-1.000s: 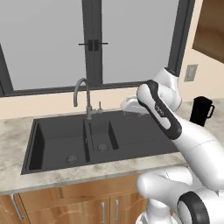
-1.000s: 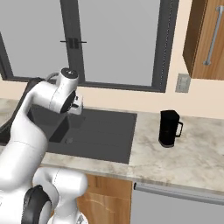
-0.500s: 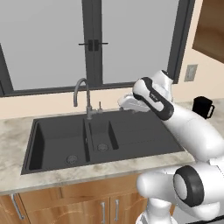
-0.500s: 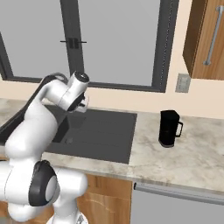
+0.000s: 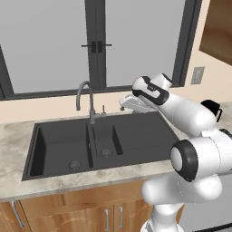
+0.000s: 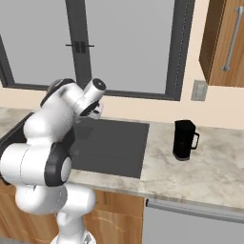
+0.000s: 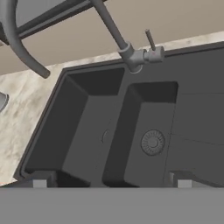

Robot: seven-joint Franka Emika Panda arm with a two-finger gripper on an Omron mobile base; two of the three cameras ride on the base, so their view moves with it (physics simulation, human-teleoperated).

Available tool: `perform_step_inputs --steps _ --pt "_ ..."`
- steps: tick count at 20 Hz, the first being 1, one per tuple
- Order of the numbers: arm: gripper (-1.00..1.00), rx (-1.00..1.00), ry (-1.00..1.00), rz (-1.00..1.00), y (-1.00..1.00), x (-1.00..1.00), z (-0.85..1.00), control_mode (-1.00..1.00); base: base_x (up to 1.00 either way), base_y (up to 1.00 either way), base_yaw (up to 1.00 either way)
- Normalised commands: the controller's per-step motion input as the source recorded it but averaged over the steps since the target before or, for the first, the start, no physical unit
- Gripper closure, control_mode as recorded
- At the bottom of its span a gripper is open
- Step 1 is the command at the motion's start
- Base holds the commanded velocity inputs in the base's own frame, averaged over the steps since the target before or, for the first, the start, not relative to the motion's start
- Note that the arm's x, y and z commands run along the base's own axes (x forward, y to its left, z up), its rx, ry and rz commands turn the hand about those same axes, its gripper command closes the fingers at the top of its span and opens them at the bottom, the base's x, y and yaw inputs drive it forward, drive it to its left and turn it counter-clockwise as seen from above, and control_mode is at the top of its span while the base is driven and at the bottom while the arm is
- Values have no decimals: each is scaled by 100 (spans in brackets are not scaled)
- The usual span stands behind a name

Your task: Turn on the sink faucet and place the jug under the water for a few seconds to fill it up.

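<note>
No readable text, labels, brands, numbers or signs are showing in any view. The sink (image 7: 87,131), the sink faucet (image 5: 86,100), the jug (image 6: 184,139) and the countertop (image 6: 200,176) are all presenting plain, unmarked surfaces; nothing legible is appearing on them.
</note>
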Motion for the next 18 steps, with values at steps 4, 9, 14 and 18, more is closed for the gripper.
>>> perform_step_inputs --steps 4,9,14,18 --pt "-100 3 0 0 0 59 -29 -100 0 0 0" --pt "-100 8 -5 0 0 55 -33 -100 0 0 0" --pt "-100 3 -5 0 2 47 -30 -100 0 0 0" --pt "-100 0 -2 0 8 41 -32 -100 0 0 0"
